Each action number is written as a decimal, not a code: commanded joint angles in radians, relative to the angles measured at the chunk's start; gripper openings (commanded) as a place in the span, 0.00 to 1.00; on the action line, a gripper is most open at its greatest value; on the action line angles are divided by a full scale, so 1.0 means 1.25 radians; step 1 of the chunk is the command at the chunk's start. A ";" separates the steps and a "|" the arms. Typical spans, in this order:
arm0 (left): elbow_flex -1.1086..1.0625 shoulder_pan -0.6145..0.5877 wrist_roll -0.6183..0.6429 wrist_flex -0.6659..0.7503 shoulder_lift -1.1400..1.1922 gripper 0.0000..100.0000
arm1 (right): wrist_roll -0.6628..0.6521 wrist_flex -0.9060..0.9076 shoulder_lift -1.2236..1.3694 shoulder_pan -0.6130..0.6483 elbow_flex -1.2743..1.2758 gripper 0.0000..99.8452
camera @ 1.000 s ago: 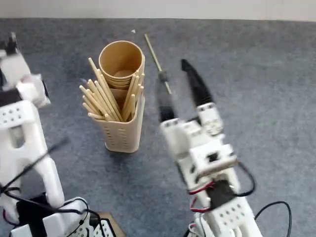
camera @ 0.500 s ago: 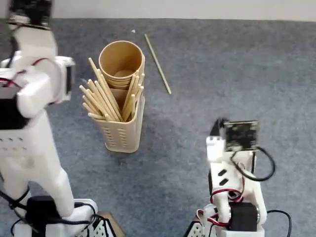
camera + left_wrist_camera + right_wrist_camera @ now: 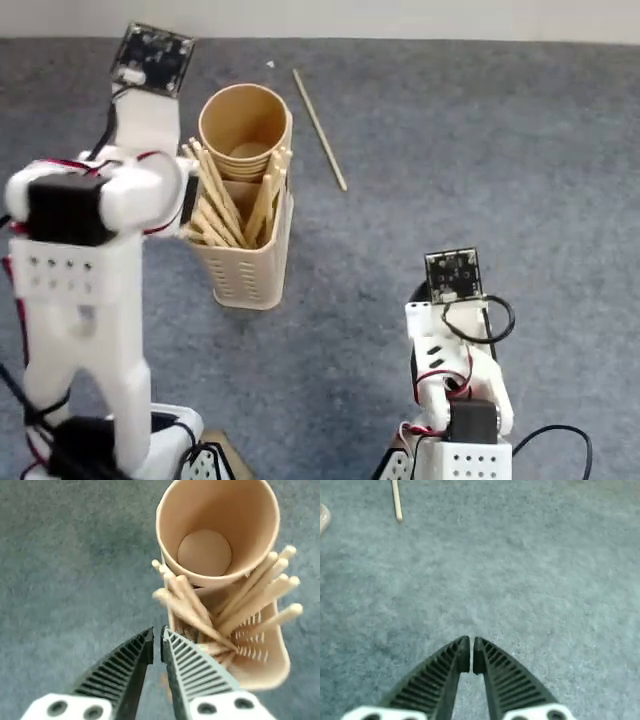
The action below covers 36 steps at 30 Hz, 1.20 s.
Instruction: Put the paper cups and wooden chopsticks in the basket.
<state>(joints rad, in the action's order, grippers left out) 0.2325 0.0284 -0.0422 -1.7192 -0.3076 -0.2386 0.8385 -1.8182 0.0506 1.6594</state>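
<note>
A cream slotted basket point(image 3: 247, 268) stands on the grey carpet, holding a stack of paper cups point(image 3: 245, 125) and several wooden chopsticks point(image 3: 215, 205). One loose chopstick point(image 3: 320, 128) lies on the carpet behind and to the right of the basket. In the left wrist view my left gripper point(image 3: 156, 636) is shut and empty, hovering just beside the cups point(image 3: 217, 530), the chopsticks point(image 3: 227, 615) and the basket point(image 3: 262, 662). My right gripper point(image 3: 471, 649) is shut on nothing above bare carpet, with the loose chopstick point(image 3: 396, 500) well ahead of it.
The left arm point(image 3: 85, 250) rises close against the basket's left side. The right arm point(image 3: 450, 330) is folded back near its base at the front right. Open carpet lies to the right of the basket.
The right arm has pulled back from the loose chopstick and folded down near its base. The left arm has swung in towards the basket.
</note>
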 commanded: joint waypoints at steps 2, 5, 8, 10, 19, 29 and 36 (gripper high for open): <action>0.139 -0.020 0.007 0.007 -0.004 0.07 | -0.007 -0.015 -0.003 -0.009 0.041 0.03; 0.276 -0.046 0.007 0.007 -0.003 0.08 | -0.007 -0.015 -0.003 -0.008 0.042 0.03; 0.374 -0.105 0.007 0.007 0.004 0.08 | -0.007 -0.015 -0.003 -0.008 0.044 0.03; 0.365 -0.142 0.010 0.009 0.007 0.08 | -0.007 -0.015 -0.003 -0.008 0.044 0.03; 0.148 -0.155 0.092 -0.006 0.041 0.17 | -0.009 -0.015 -0.003 0.004 0.044 0.03; 0.129 -0.104 0.102 0.000 0.046 0.28 | -0.011 -0.015 -0.003 0.036 0.044 0.03; -0.051 -0.100 0.099 0.063 0.046 0.28 | -0.012 -0.015 -0.003 0.036 0.044 0.03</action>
<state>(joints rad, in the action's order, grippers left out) 0.2432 -0.1082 0.0729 -1.6993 -0.2493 -0.2447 0.8370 -1.8182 0.0859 1.6609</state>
